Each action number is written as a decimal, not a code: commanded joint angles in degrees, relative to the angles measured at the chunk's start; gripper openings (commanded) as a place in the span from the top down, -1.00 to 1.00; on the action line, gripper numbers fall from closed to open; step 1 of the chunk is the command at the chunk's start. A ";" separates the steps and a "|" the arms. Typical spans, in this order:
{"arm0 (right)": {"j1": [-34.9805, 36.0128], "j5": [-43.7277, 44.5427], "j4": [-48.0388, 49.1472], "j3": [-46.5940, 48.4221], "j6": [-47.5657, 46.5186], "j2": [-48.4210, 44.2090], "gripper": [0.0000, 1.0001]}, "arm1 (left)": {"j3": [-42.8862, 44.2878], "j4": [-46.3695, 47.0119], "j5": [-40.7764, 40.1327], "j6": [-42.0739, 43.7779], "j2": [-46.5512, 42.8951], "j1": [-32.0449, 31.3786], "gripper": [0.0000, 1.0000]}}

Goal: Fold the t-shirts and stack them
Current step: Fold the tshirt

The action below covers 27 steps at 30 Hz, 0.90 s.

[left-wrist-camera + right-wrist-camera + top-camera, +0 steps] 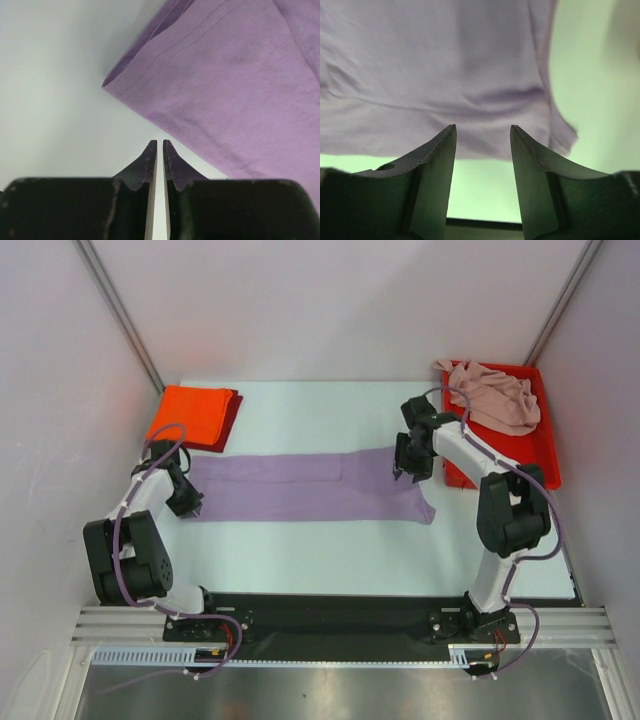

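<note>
I am folding the lavender-purple soft cloth t-shirt (305,487), left gripper (159,144) together and empty, right gripper (482,129) apart; next I probably must pinch its end

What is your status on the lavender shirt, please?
Left gripper shut, empty, beside left end of lavender shirt. Right gripper open, empty, at its right end. Shirt folded to a long strip, nothing on it.

Spread shirt (300,488) lies centre, folded shirts (190,412) back left, bunched shirt (495,395) in tray (540,455).
</note>
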 commanded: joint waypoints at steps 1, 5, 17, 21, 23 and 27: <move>-1.58 3.55 -3.85 -2.59 -1.71 -6.73 -0.04 | 2.18 0.92 0.90 0.91 -1.05 -0.41 0.73; -3.87 3.03 -3.25 -7.77 -1.98 -9.90 -0.05 | 2.36 1.01 1.60 0.39 -0.26 -0.41 0.73; -7.21 -5.49 3.78 -17.97 -1.27 -11.92 0.02 | 1.92 0.40 0.99 0.91 0.00 -0.32 0.72; -7.56 -7.26 5.45 -18.85 -1.27 -9.73 0.17 | 1.83 0.57 0.99 1.00 0.35 -0.32 0.72; -7.91 -5.07 3.79 -18.68 -0.75 -9.29 0.57 | 1.83 0.31 0.55 1.09 0.62 -0.41 0.72; -8.09 1.09 -0.61 -20.17 -0.22 -12.00 0.94 | 2.27 -0.22 -0.51 1.53 0.53 -0.41 0.71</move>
